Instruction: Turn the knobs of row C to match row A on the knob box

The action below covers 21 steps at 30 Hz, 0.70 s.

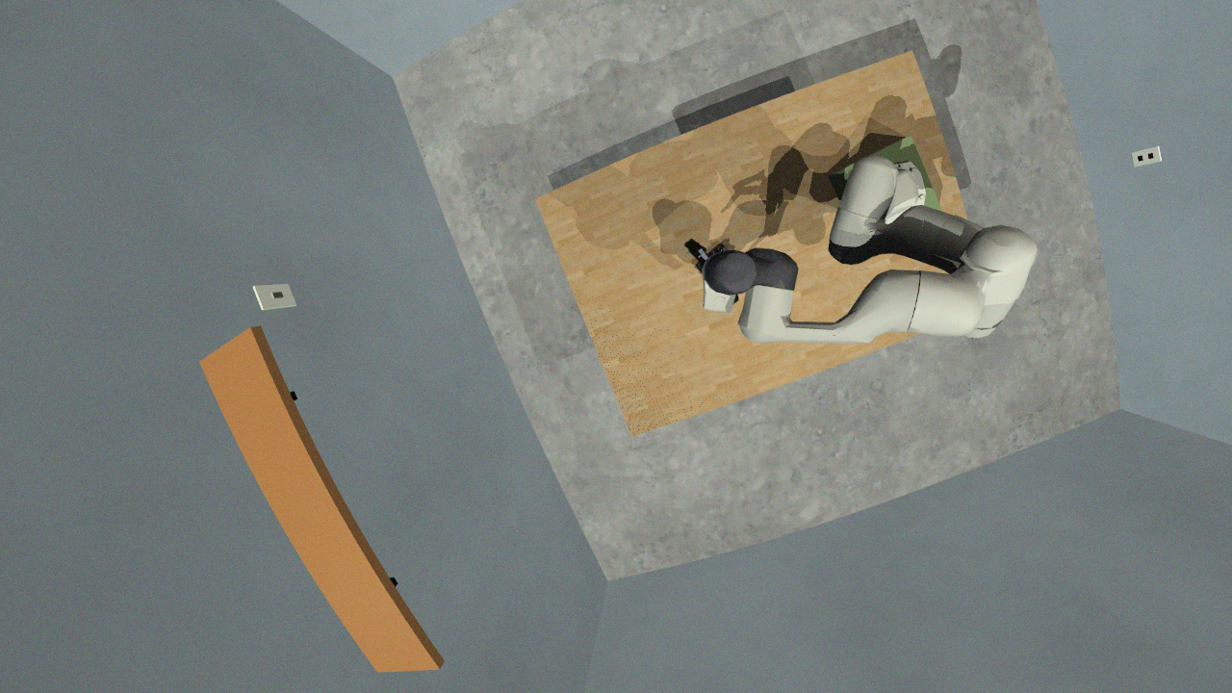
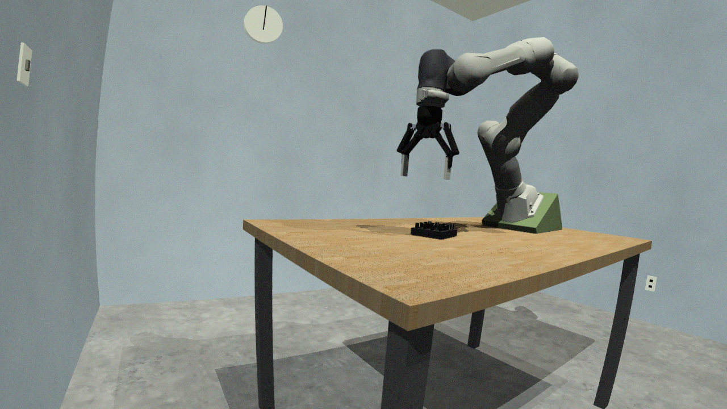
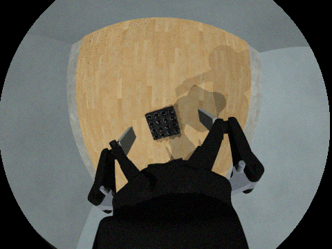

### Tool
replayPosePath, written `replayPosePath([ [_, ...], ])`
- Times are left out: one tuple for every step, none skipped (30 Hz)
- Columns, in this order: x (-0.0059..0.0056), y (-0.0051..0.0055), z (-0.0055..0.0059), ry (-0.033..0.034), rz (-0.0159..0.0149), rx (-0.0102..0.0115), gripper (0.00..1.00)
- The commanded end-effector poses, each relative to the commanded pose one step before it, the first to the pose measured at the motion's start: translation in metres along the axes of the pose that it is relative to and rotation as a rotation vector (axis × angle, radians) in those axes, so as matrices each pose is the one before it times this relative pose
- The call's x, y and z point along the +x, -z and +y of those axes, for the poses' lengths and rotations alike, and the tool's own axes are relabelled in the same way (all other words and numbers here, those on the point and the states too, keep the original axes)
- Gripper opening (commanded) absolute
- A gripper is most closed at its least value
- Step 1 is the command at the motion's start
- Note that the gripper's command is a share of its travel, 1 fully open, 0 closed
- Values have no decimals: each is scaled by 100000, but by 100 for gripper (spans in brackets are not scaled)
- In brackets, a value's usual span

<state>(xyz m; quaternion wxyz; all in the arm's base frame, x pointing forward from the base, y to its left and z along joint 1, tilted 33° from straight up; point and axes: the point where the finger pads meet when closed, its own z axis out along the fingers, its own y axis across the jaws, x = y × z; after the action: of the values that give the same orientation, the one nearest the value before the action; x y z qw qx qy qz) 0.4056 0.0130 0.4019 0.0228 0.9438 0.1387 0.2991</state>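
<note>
The knob box is a small black box standing upright on the table. In the wrist view its several black knobs form a grid, and the box is turned slightly. The knob lines, marks, names and socket are too small to read, so I cannot tell where any knob points. In the top view the box is hidden under the hand. My gripper is wide open and empty, pointing down. It hangs well above the box, with its fingertips to either side of it in the wrist view.
The wooden table carries the box and the arm's green wedge base, which stands to the right of the box in the exterior view. Shadows of the arm fall on the table beside the box.
</note>
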Motion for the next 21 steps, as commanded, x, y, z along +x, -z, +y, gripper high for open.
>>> replayPosePath([
  [-941, 847, -578, -1726, -3197, 1834, 100],
  [0, 246, 0, 0, 0, 0, 100],
  [0, 179, 0, 0, 0, 0, 100],
  [0, 118, 0, 0, 0, 0, 100],
  [0, 65, 0, 0, 0, -1, 100],
  [0, 26, 0, 0, 0, 0, 100],
  [0, 4, 0, 0, 0, 0, 100],
  [0, 0, 0, 0, 0, 0, 100],
  [0, 0, 0, 0, 0, 0, 100],
  [0, 0, 0, 0, 0, 0, 100],
  [0, 0, 0, 0, 0, 0, 100],
  [0, 0, 0, 0, 0, 0, 100],
  [0, 0, 0, 0, 0, 0, 100],
  [0, 0, 0, 0, 0, 0, 100],
  [0, 0, 0, 0, 0, 0, 100],
  [0, 0, 0, 0, 0, 0, 100],
  [0, 0, 0, 0, 0, 0, 100],
  [0, 0, 0, 0, 0, 0, 100],
  [0, 0, 0, 0, 0, 0, 100],
  [0, 0, 0, 0, 0, 0, 100],
  [0, 0, 0, 0, 0, 0, 100],
])
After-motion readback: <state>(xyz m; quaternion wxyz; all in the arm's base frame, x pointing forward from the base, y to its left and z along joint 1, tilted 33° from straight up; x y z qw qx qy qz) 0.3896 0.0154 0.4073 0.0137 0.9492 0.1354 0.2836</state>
